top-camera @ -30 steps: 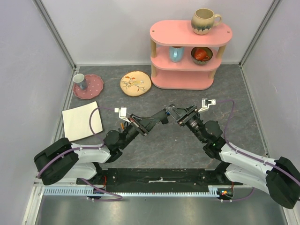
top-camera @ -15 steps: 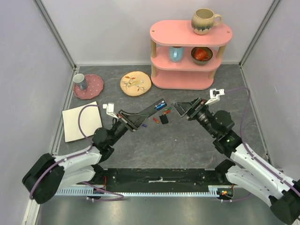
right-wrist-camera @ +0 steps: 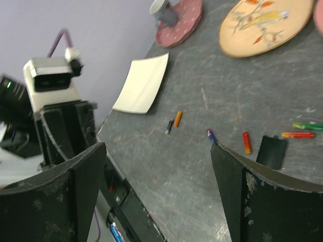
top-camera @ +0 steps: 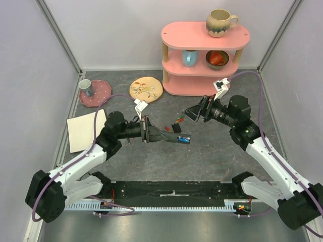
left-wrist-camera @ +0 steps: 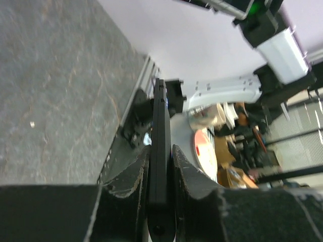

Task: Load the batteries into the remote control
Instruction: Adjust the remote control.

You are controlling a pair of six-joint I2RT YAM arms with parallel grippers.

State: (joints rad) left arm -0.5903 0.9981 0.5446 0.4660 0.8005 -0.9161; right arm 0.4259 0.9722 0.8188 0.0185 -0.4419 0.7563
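My left gripper (top-camera: pixel 151 133) is shut on the remote control (top-camera: pixel 169 137), a long black bar held above the table and pointing right. A blue battery (top-camera: pixel 184 139) sits in its far end. In the left wrist view the remote (left-wrist-camera: pixel 160 126) is edge-on between my fingers (left-wrist-camera: pixel 132 176). My right gripper (top-camera: pixel 192 115) is open and empty, up and to the right of the remote. In the right wrist view, loose batteries lie on the table beyond the open right gripper (right-wrist-camera: pixel 157 147): orange (right-wrist-camera: pixel 177 118), blue (right-wrist-camera: pixel 211 135), red (right-wrist-camera: pixel 246 142) and green (right-wrist-camera: pixel 308 125).
A small black cover piece (right-wrist-camera: pixel 271 152) lies by the batteries. A white sheet (top-camera: pixel 88 130) is at the left, with a pink plate and cup (top-camera: pixel 95 92) and a patterned plate (top-camera: pixel 146 89) behind. A pink shelf (top-camera: pixel 202 60) with mugs stands at the back right.
The two grippers were together at the remote and have parted. My left arm swung the remote down so it points right. My right gripper drew back up and to the right, open.
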